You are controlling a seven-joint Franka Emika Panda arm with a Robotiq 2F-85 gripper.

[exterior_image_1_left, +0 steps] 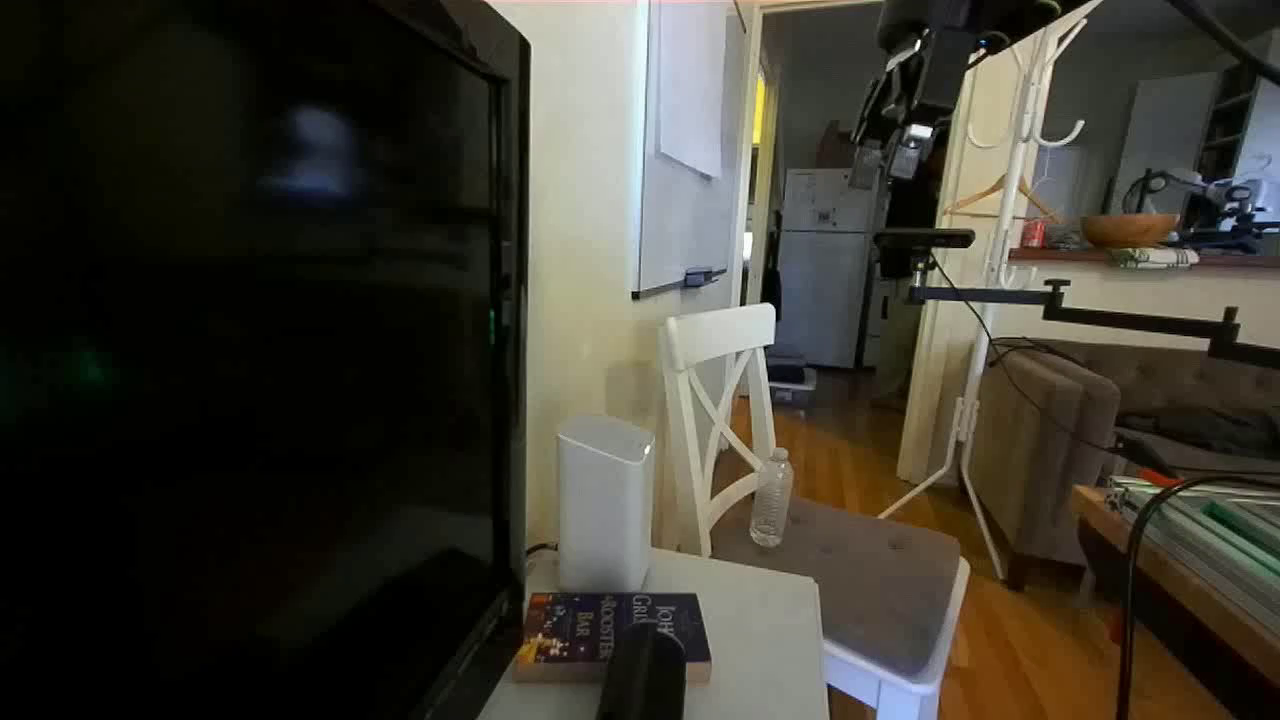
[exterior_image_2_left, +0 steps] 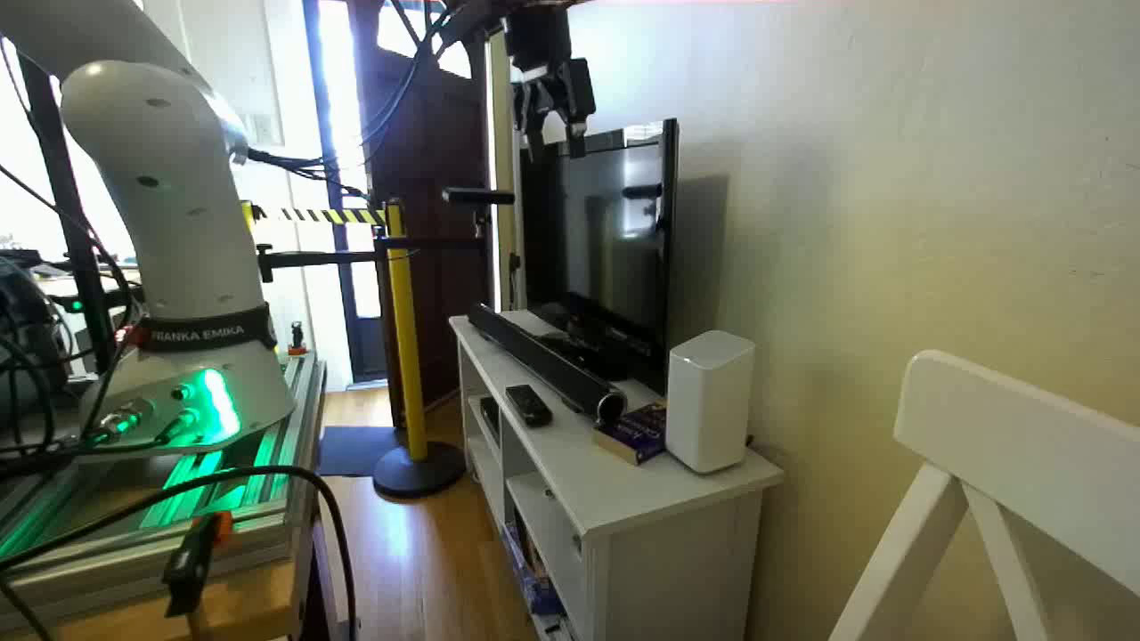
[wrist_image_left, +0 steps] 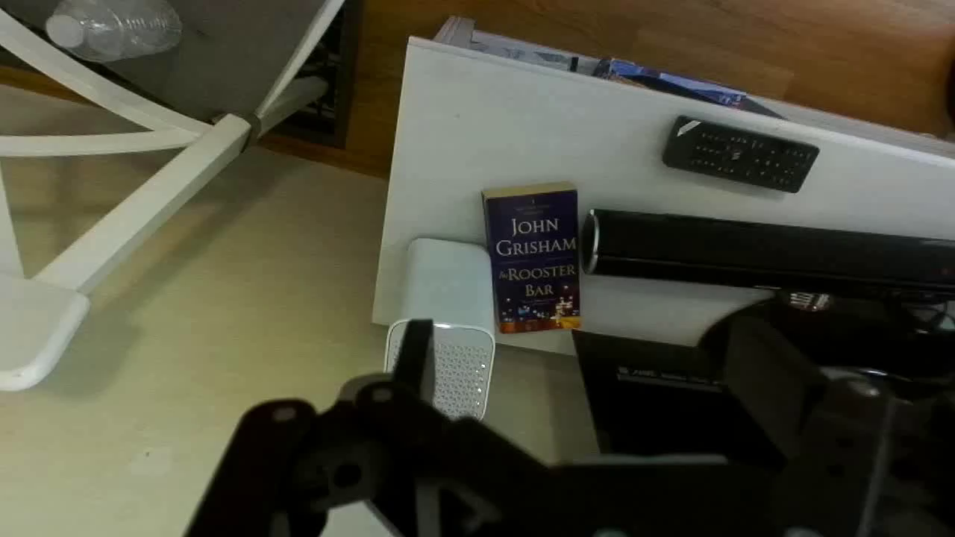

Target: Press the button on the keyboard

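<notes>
No keyboard shows in any view. The thing with buttons is a black remote (wrist_image_left: 740, 154) lying flat on the white TV stand (wrist_image_left: 462, 112). It also shows in an exterior view (exterior_image_2_left: 528, 405), on the stand's top near the front edge. My gripper (wrist_image_left: 586, 350) is open and empty in the wrist view, with its fingers wide apart. In both exterior views the gripper (exterior_image_1_left: 885, 165) (exterior_image_2_left: 556, 147) hangs high in the air, well above the stand and apart from everything on it. The individual buttons on the remote are small.
A black soundbar (wrist_image_left: 768, 250) lies beside the remote. A John Grisham book (wrist_image_left: 533, 257) and a white router (exterior_image_2_left: 710, 401) stand at the stand's end. The large black TV (exterior_image_2_left: 597, 231) rises behind. A white chair (exterior_image_1_left: 720, 335) holds a clear bottle (exterior_image_1_left: 771, 500).
</notes>
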